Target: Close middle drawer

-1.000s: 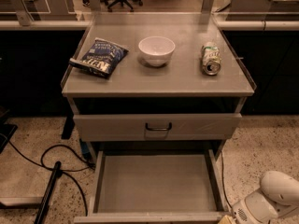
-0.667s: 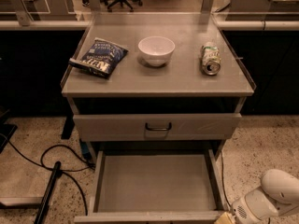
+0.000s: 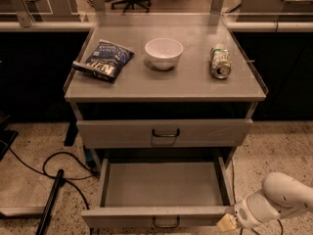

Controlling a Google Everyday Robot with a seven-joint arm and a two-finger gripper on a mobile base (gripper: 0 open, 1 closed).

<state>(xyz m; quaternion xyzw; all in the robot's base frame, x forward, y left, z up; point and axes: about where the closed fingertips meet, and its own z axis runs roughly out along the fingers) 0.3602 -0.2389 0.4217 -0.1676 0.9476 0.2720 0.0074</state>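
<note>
The middle drawer point(image 3: 164, 185) is pulled far out of the grey cabinet and is empty inside. Its low front point(image 3: 122, 218) with a small dark bar handle point(image 3: 166, 223) is at the bottom edge of the camera view. The top drawer point(image 3: 117, 132) above it is shut. My gripper point(image 3: 229, 221) is at the end of the white arm point(image 3: 283, 197) at the lower right. It is right beside the right front corner of the open drawer's front.
On the cabinet top point(image 3: 166, 82) lie a blue chip bag point(image 3: 103, 60), a white bowl point(image 3: 164, 52) and a can point(image 3: 220, 61) on its side. Black cables point(image 3: 54, 163) and a dark pole point(image 3: 50, 202) lie on the speckled floor at the left.
</note>
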